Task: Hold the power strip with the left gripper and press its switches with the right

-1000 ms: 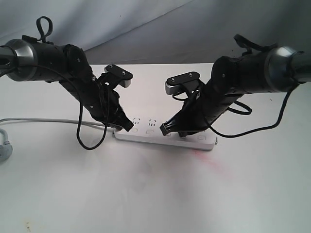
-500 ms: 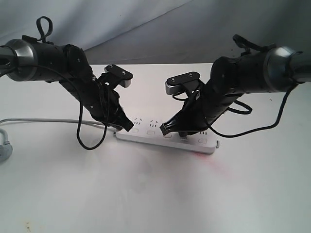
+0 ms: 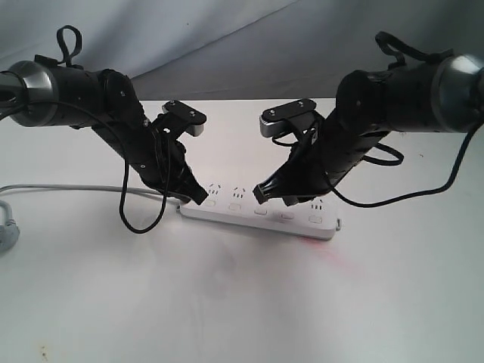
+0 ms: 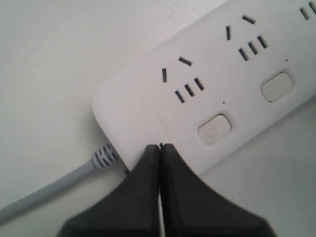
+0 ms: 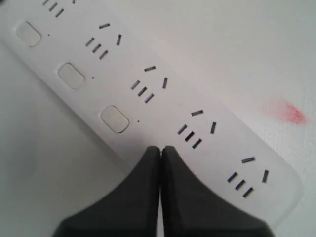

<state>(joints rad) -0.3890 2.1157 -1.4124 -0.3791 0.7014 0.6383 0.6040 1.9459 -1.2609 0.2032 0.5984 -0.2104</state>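
We see the right tool [image 3: 265, 193] lift off the power strip [image 3: 257, 217].
Outside view: the strip lies on the white surface [image 3: 227, 302], the left tool [image 3: 198, 198] pushes down on its cord end, and the right tool has come up and hangs just over the switches [image 3: 261, 211], so we think one press is done. Left wrist view: the left tool [image 4: 160, 148] is closed together, its tip on the strip's end by the grey cord [image 4: 49, 190]. Right wrist view: the right tool [image 5: 160, 150] is closed together too.

Power strip [image 5: 148, 64] cropped at frame edge, part under R tool [image 5: 160, 148], cord [image 3: 72, 187] off-frame.
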